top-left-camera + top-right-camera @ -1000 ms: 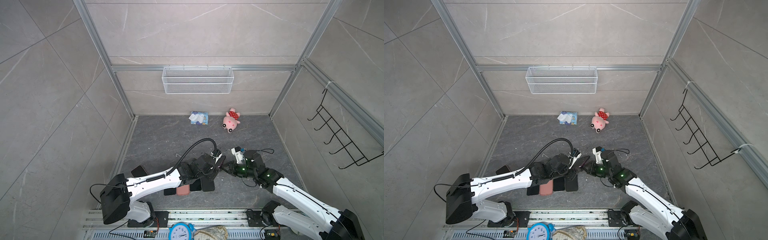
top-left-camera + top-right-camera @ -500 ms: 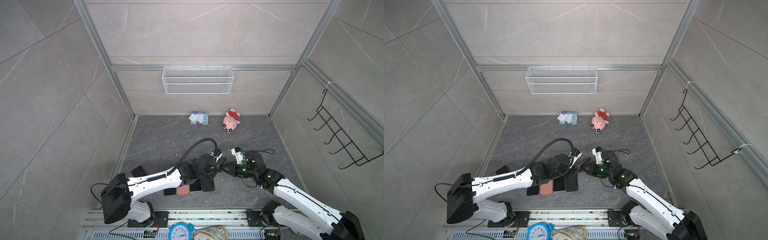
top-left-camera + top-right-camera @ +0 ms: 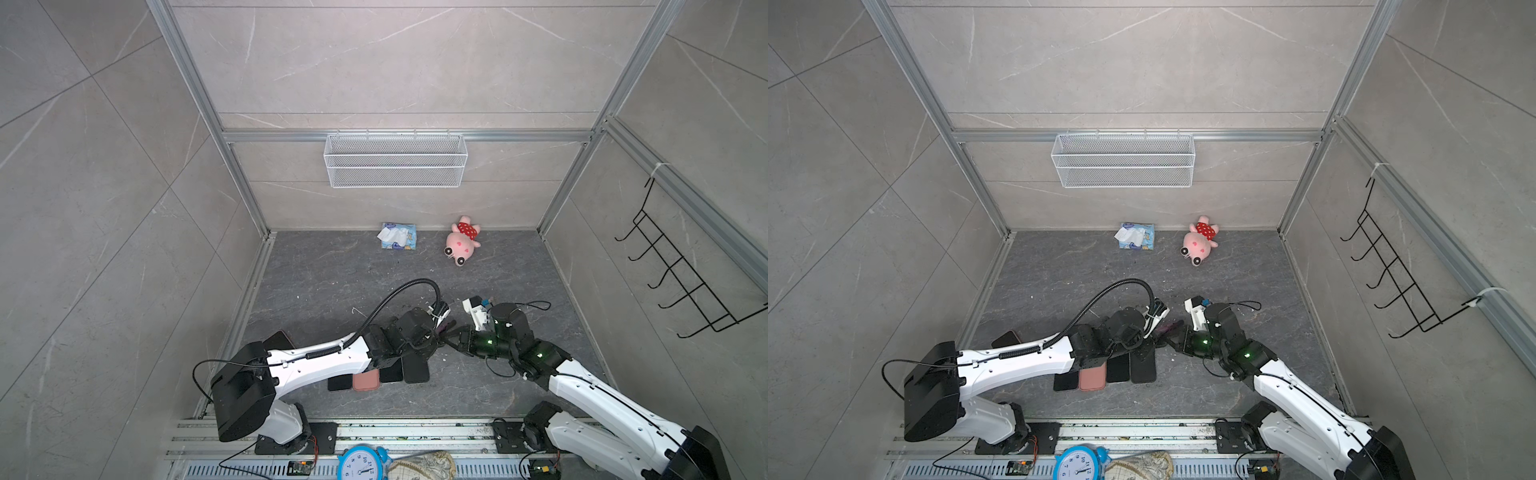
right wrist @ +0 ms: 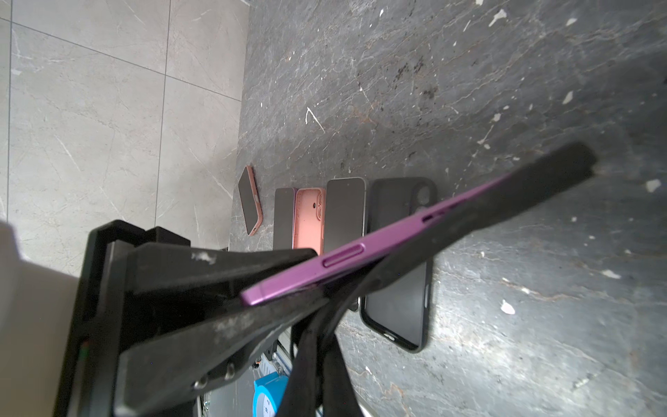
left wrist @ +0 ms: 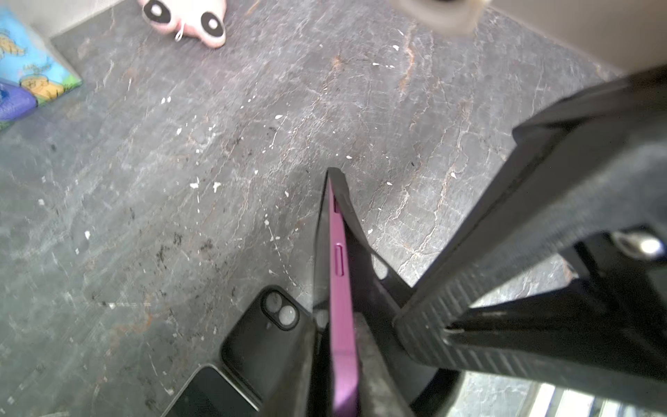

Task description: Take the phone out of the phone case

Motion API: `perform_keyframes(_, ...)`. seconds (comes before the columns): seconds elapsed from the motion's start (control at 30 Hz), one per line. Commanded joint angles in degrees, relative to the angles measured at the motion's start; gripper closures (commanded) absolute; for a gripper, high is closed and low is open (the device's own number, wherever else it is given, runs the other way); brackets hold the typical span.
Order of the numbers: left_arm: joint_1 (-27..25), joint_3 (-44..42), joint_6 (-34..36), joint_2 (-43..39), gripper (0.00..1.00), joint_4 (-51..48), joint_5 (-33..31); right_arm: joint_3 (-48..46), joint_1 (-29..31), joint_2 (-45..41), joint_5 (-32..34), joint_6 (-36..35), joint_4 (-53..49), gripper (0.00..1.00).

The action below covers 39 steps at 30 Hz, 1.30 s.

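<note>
L gripper (image 5: 337,346) just clamped shut on phone (image 5: 339,274); R gripper (image 4: 317,278) pinched tight on phone case (image 5: 357,231) lip, looks ready to pull apart.

Plush pig (image 3: 1198,243) behind phone (image 3: 1168,328), right of tissue pack (image 3: 1136,237).

A white wire basket (image 3: 395,160) hangs on the back wall at 12 o'clock, and below it on the dark stone bench (image 3: 332,282) a blue tissue pack (image 3: 398,236) lies against the wall, with a pink pig plush (image 3: 460,243) near it at its 3 o'clock. A black hook rack (image 3: 681,258) hangs on the side wall at 3 o'clock, and a blue alarm clock (image 3: 360,463) sits at 6 o'clock beyond the bench's near edge. Toward 7 o'clock on the bench lies a row, side by side: a dark phone (image 3: 340,382), a salmon-pink case (image 3: 366,379) open side up, another dark-screened phone (image 3: 391,372) and a black case (image 3: 415,369), with a salmon-rimmed phone (image 3: 278,338) apart at their 10 o'clock.
</note>
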Motion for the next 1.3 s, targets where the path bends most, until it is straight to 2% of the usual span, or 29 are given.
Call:
perform_keyframes(0.0, 0.0, -1.0, 0.7, -0.3, 0.91, 5.1, 4.2, 1.1, 0.2, -1.3, -2.0, -2.5, 1.1, 1.00)
perform_keyframes(0.1, 0.0, -1.7, 0.4, -1.4, 0.97, 5.5, 5.1, 1.7, 0.2, -1.6, -1.0, -3.6, -1.2, 1.00)
perform_keyframes(0.17, -0.7, -1.6, 0.6, -2.6, 1.00, 5.0, 3.3, 2.2, 0.2, -1.5, 0.7, -5.2, -4.1, 1.00)
perform_keyframes(0.3, -5.2, 1.3, 3.1, -4.2, 1.00, 0.5, -5.4, 2.0, 0.2, -0.8, 5.1, -8.0, -10.4, 1.00)
perform_keyframes(0.53, -12.4, 6.4, 4.0, -3.6, 1.00, -8.6, -24.6, 0.1, -0.5, -1.2, 13.2, -9.7, -16.7, 1.00)
perform_keyframes(0.8, -18.2, 11.7, 2.6, -3.5, 1.00, -15.7, -33.0, 0.2, -3.2, -2.3, 18.8, -11.0, -22.2, 1.00)
perform_keyframes(0.87, -19.8, 12.7, 2.1, -2.8, 1.00, -17.9, -35.5, 1.3, -4.7, -2.8, 22.2, -11.8, -24.6, 1.00)
perform_keyframes(1.07, -21.6, 13.4, -1.6, -1.7, 1.00, -22.1, -37.1, 5.9, -12.1, -1.9, 20.9, -14.4, -27.0, 1.00)
perform_keyframes(1.27, -22.1, 18.5, -5.1, 7.1, 1.00, -27.9, -39.4, 16.0, -23.8, -3.4, 19.0, -18.9, -33.4, 1.00)
